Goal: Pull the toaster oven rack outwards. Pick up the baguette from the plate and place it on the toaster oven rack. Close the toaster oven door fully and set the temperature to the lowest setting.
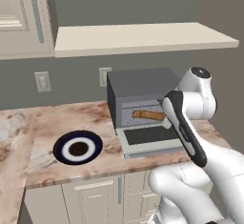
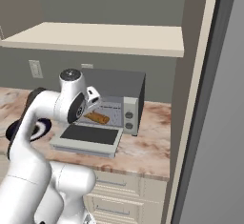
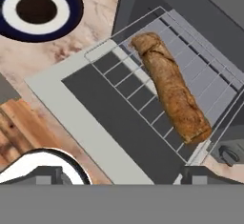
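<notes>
The pink stone counter (image 1: pixel 47 123) sits under a long cream shelf (image 1: pixel 143 37). The toaster oven (image 1: pixel 138 82) is in the middle, its door (image 3: pixel 71 118) lying flat open. The baguette (image 3: pixel 171 92) lies on the pulled-out rack (image 3: pixel 138 92). The gripper (image 3: pixel 119 173) is let go, jaws wide, above the door. The plate (image 1: pixel 77 147) sits at lower left with bare counter around it.

marble counter (image 1: pixel 57 123), outlets (image 1: pixel 43 81) on grey wall, shelf (image 1: pixel 143 37) above, cream cabinets (image 1: pixel 90 197) below
</notes>
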